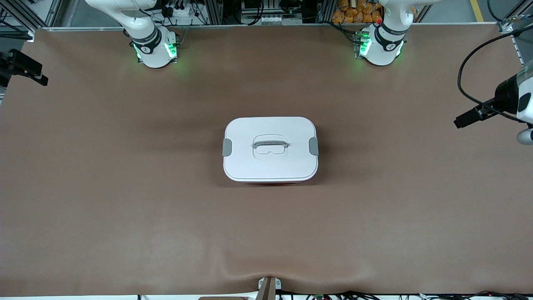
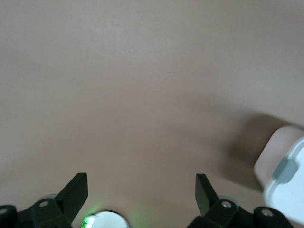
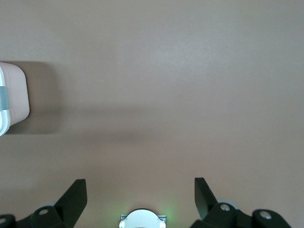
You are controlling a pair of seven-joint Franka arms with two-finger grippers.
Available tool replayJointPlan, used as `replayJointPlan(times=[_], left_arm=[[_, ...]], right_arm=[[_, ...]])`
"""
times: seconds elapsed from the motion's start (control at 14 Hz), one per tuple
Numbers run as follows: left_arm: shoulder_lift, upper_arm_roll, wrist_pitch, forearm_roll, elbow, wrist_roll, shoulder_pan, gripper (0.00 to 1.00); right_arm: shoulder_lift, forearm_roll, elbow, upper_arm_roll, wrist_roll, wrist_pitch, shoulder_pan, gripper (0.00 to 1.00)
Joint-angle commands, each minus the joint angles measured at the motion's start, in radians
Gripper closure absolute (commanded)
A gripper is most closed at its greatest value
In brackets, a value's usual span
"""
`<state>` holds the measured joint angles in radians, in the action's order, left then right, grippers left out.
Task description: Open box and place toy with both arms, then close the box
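The box (image 1: 270, 166) stands shut in the middle of the table, its white lid on, with a grey clip (image 1: 227, 147) at each end and a grey-edged handle (image 1: 270, 145) in the centre. The toy is not in view. My left gripper (image 2: 141, 183) is open and empty, high over bare table near its own base; a corner of the box (image 2: 285, 190) shows in the left wrist view. My right gripper (image 3: 140, 185) is open and empty, high over bare table; the box's pink end (image 3: 13, 95) shows in the right wrist view. Both hands show in the front view.
The brown table cover (image 1: 125, 187) spreads wide around the box. The right arm's green-lit base (image 1: 154, 50) and the left arm's base (image 1: 381, 48) stand along the table's edge farthest from the front camera. My black grippers jut in at both ends.
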<state>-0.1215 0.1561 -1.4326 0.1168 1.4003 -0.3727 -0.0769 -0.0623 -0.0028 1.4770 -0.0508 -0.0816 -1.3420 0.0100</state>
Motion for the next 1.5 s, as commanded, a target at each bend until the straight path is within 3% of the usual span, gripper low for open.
replayJointPlan(times=[0.0,0.21,0.43,0.71,1.42], left_arm=[[0.100,-0.029,0.000,-0.019,0.098,0.118,0.026,0.00],[0.227,-0.070,-0.067,-0.037,0.263,0.204,0.078,0.00],[0.304,-0.157,-0.072,-0.069,0.331,0.215,0.163,0.00],[0.344,-0.161,-0.029,-0.069,0.333,0.213,0.172,0.00],[0.318,-0.155,-0.005,-0.068,0.278,0.216,0.164,0.00]], right_arm=[[0.003,0.017,-0.012,0.003,0.013,0.012,0.010,0.00],[0.003,0.017,-0.012,0.003,0.013,0.012,0.010,0.00],[0.003,0.017,-0.012,0.003,0.013,0.012,0.010,0.00],[0.003,0.017,-0.012,0.003,0.013,0.012,0.010,0.00],[0.003,0.017,-0.012,0.003,0.013,0.012,0.010,0.00]])
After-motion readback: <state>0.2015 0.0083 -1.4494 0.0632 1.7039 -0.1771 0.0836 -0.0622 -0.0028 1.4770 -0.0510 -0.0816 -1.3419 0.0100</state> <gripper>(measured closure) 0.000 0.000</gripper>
